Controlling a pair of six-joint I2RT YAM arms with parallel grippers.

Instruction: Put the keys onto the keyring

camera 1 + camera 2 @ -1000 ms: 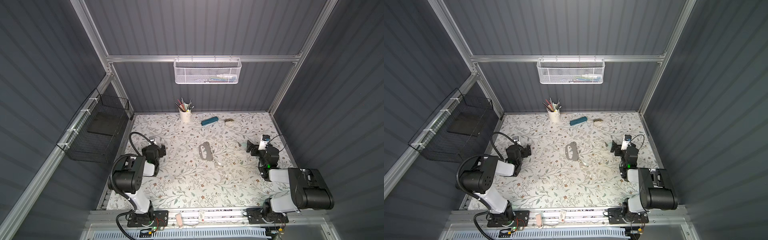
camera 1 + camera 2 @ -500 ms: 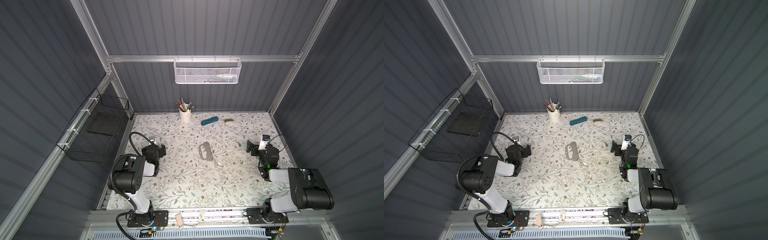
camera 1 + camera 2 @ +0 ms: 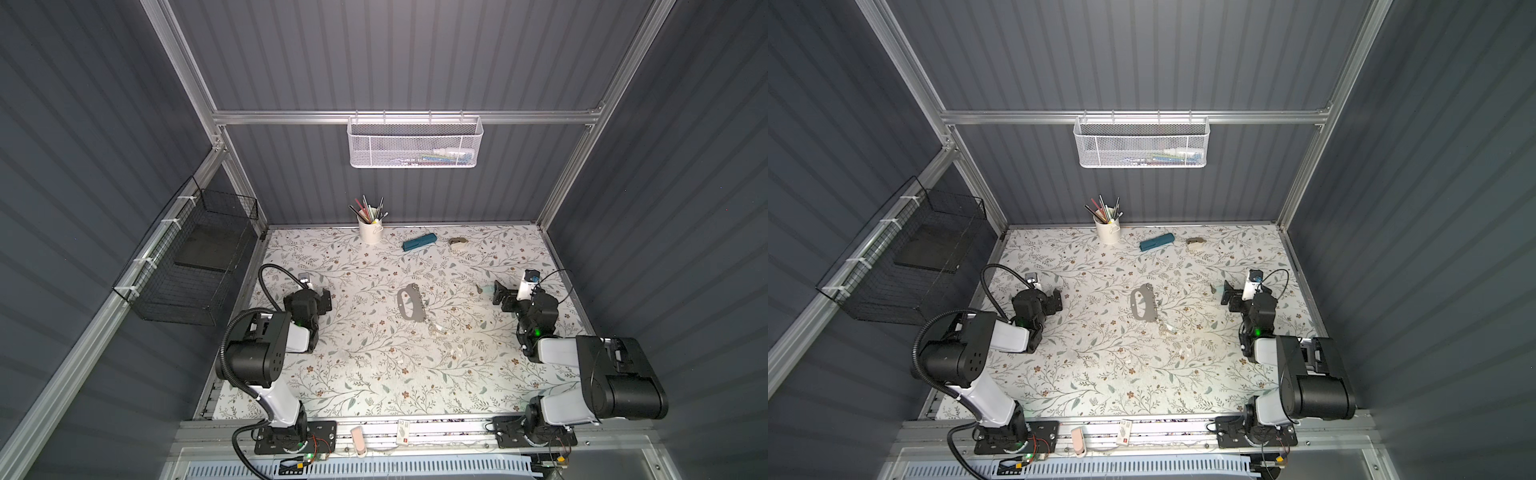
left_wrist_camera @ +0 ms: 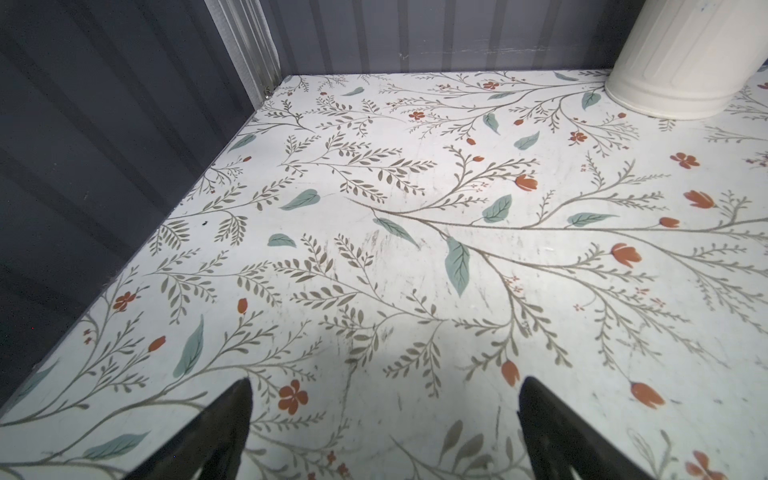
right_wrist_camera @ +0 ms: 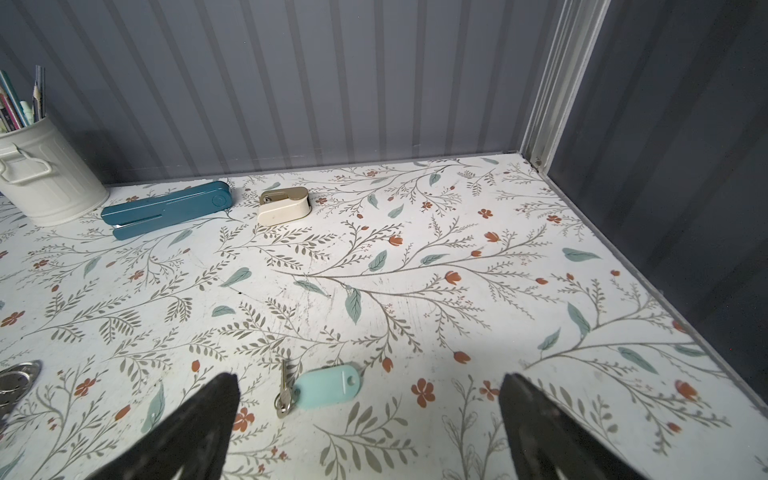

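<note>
The dark-grey keyring [image 3: 410, 305] [image 3: 1144, 305] lies flat mid-table; its silver rings show at the edge of the right wrist view [image 5: 16, 380]. One of the keys [image 5: 328, 388], a small metal key on a mint-green tag, lies on the table between and just ahead of the open fingers of my right gripper [image 5: 370, 378], untouched. In both top views it sits just left of that gripper [image 3: 498, 293] [image 3: 1227, 293]. Two more small pale keys [image 3: 435, 329] [image 3: 455, 348] lie near the keyring's front end. My left gripper [image 4: 384, 384] [image 3: 324, 299] stands open over bare table at the left.
A white pen cup [image 3: 370, 230] [image 5: 45, 174], a dark-teal stapler [image 3: 419, 242] [image 5: 166, 210] and a small beige holder [image 3: 457, 243] [image 5: 284, 205] stand along the back wall. A black wire basket [image 3: 195, 257] hangs on the left wall, a white mesh basket [image 3: 415, 143] on the back rail.
Nothing. The right gripper is still by the tagged key; the left arm has not moved.
</note>
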